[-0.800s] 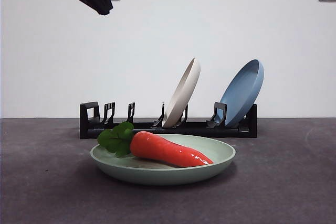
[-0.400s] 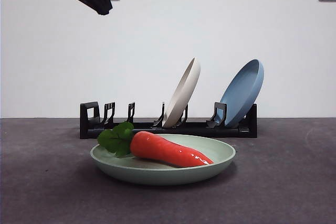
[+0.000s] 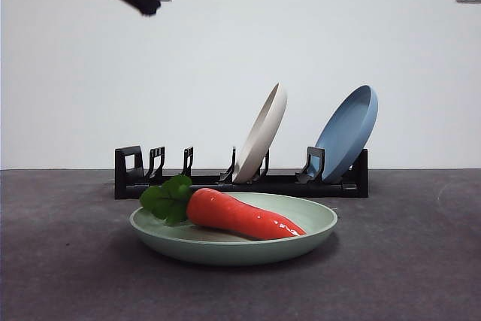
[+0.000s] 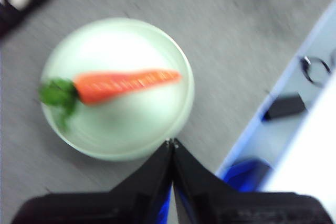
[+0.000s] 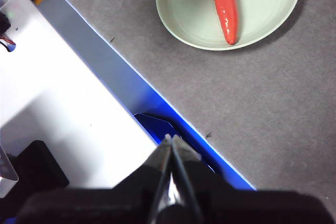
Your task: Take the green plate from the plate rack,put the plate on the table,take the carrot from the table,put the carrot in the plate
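Carrot (image 3: 244, 216) lying in the green plate (image 3: 316, 223), which sits flat on the table (image 3: 60, 276) just in front of the plate rack (image 3: 240, 183); leaves toward the rack's empty prongs, tip toward the cream plate (image 3: 261, 133) and blue plate (image 3: 348, 131). Left gripper (image 4: 171, 144) high above the green plate, jaws pressed together, empty; right gripper (image 5: 171, 140) likewise clenched, off the table's edge. Placement appears complete; a good retreat rises clear without brushing the green plate's rim.

low front view, two overhead wrist views
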